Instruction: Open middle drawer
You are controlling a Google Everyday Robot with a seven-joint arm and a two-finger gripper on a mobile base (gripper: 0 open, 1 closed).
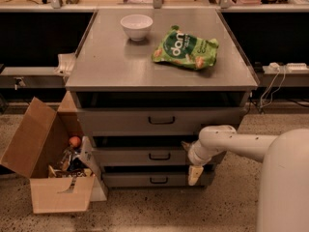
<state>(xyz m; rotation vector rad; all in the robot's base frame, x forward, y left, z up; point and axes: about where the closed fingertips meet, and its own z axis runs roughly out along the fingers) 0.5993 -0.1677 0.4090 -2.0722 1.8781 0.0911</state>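
The middle drawer [145,156] is a grey metal front with a small black bar handle [159,156], set between a taller top drawer [120,122] and a slimmer bottom drawer [130,180]. It looks closed. My gripper [189,159] is at the end of the white arm [231,141] that comes in from the right. It sits against the right part of the middle drawer front, to the right of the handle and apart from it.
A white bowl [136,26] and a green snack bag [186,49] lie on the cabinet top [106,66]. An open cardboard box [46,161] with clutter stands on the floor to the left. Cables and a power strip [282,67] are at the right.
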